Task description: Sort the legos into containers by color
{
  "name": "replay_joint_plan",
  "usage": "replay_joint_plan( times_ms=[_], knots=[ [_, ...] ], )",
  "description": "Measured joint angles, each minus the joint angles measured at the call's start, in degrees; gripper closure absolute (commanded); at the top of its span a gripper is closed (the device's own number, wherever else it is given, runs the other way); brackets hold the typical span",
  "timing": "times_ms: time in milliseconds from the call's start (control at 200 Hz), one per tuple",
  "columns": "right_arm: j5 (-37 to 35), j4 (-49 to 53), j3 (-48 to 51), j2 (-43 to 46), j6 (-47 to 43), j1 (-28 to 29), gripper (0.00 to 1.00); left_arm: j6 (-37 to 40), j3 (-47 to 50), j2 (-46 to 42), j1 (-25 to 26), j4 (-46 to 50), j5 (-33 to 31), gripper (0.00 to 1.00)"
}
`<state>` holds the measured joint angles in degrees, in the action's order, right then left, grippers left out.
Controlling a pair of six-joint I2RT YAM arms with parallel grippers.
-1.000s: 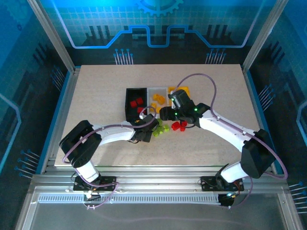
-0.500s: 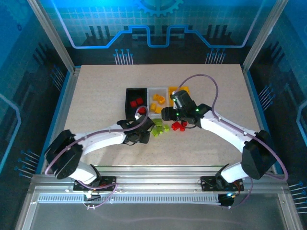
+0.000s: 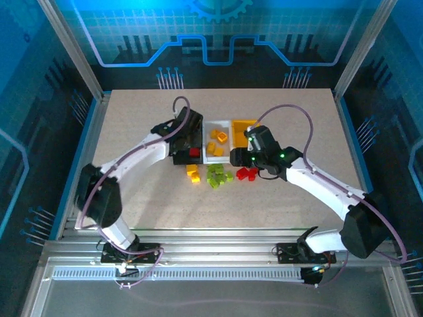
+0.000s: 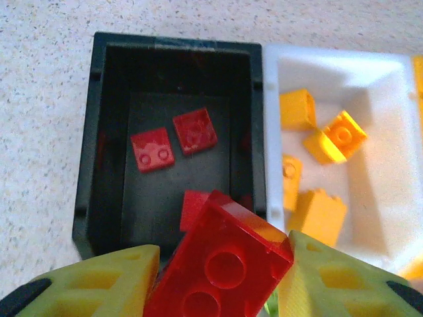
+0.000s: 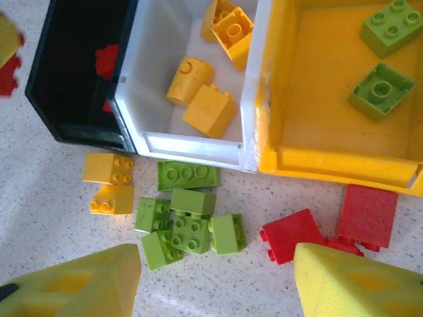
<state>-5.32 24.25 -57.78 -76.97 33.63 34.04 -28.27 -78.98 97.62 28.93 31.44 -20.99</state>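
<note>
My left gripper [image 4: 220, 267] is shut on a red lego [image 4: 228, 254] and hangs over the near end of the black container [image 4: 87, 165], which holds three red legos [image 4: 195, 130]. The white container [image 5: 192, 146] holds several yellow-orange legos [image 5: 210, 109]. Two green legos [image 5: 382, 89] lie in the yellow container [image 5: 330, 165]. On the table in front of the containers lie two yellow legos [image 5: 109, 168], a cluster of green legos [image 5: 188, 221] and red legos [image 5: 294, 234]. My right gripper [image 5: 215, 290] hovers open above the green and red ones, holding nothing.
The three containers stand side by side mid-table, black [image 3: 180, 158], white [image 3: 207, 150], yellow [image 3: 239, 124]. The loose legos [image 3: 217, 175] sit just in front of them. The right arm's forearm [image 3: 317, 185] crosses the right half of the table.
My left arm swung up from the loose pile to above the black container with the red lego. The two yellow legos on the table are now uncovered. The right gripper shifted slightly right.
</note>
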Motion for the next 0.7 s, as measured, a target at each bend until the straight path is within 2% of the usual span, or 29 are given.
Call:
replay_joint_plan(
  times_ms=[105, 190, 400, 535, 700],
  knots=[
    [0.0, 0.8, 1.3, 1.2, 0.0, -0.1, 0.36, 0.4, -4.8, 6.7, -1.3, -0.2, -0.5, 0.66],
    [0.0, 1.6, 2.1, 2.4, 0.0, -0.1, 0.35, 1.5, -7.3, 10.6, -1.8, 0.0, -0.9, 0.59],
    [0.1, 2.5, 4.4, 5.3, 0.0, -0.4, 0.33, 1.3, -9.0, 12.7, -1.9, 0.1, -0.7, 0.25],
    [2.2, 3.9, 5.6, 5.5, -0.2, -0.3, 0.32, 0.2, -5.1, 7.4, -1.4, -1.4, 1.8, 0.01],
    [4.3, 6.1, 5.8, 5.9, -2.4, 1.8, 0.31, -1.8, 5.2, -7.6, 1.8, -2.7, 4.4, 0.01]
  ],
)
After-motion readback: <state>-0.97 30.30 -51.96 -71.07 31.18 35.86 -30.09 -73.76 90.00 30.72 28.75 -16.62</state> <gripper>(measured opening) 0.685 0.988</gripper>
